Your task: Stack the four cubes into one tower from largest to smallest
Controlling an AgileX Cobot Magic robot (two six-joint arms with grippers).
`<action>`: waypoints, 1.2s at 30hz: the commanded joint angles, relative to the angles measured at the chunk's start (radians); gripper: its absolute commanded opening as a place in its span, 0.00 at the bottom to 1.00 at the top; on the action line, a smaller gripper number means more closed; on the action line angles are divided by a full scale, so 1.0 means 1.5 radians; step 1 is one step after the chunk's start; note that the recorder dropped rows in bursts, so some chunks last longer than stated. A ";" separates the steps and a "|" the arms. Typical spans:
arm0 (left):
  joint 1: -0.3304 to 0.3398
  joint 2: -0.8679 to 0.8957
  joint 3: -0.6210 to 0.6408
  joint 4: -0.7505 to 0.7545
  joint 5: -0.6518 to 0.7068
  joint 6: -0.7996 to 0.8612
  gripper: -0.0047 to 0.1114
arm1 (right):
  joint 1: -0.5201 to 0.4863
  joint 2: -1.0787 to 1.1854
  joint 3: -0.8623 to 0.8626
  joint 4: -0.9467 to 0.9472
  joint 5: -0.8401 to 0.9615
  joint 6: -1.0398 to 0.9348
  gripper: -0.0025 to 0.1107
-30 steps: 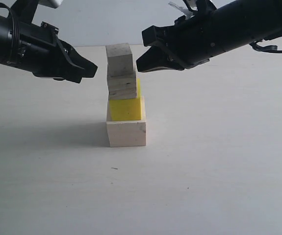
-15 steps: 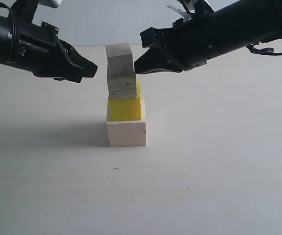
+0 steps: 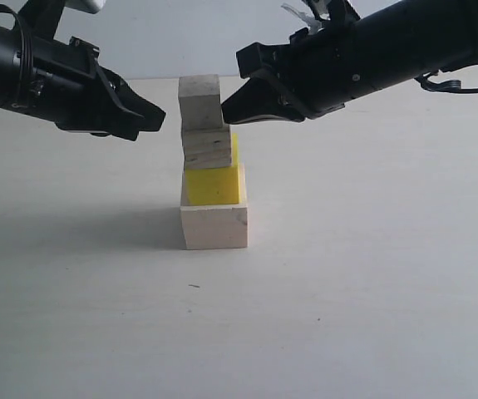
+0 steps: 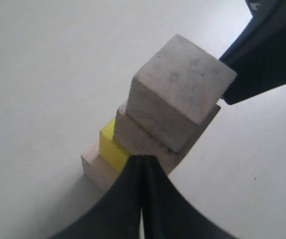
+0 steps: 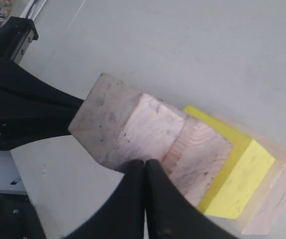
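On the table (image 3: 372,316) we see left gripper (image 3: 157,119) and right gripper (image 3: 226,110) flanking the tower (image 3: 212,166) top, both empty with fingers pressed together. Tower stands mid-table: pale cube (image 3: 214,228) base, yellow cube (image 3: 214,184), grainy cube (image 3: 206,147), whitish cube (image 3: 201,101) on top, right tip just beside it.

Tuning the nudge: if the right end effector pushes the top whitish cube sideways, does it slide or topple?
Likely slides, not rolls: the whitish cube is flat-faced wood. It overhangs the grainy cube slightly, away from the right end effector, so a firm push may tip it off.
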 commanded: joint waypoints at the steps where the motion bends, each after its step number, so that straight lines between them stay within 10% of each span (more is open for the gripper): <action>1: 0.002 -0.005 0.001 -0.011 -0.004 -0.001 0.04 | 0.000 0.000 -0.006 -0.004 0.002 0.003 0.02; 13: 0.003 -0.155 0.034 0.201 -0.070 -0.184 0.04 | 0.000 -0.165 0.012 -0.277 -0.139 0.132 0.02; 24: 0.003 -0.614 0.219 0.128 -0.144 -0.253 0.04 | 0.000 -0.682 0.278 -0.272 -0.295 0.131 0.02; 36: 0.003 -0.825 0.243 0.128 -0.124 -0.253 0.04 | 0.000 -0.941 0.289 -0.274 -0.243 0.133 0.02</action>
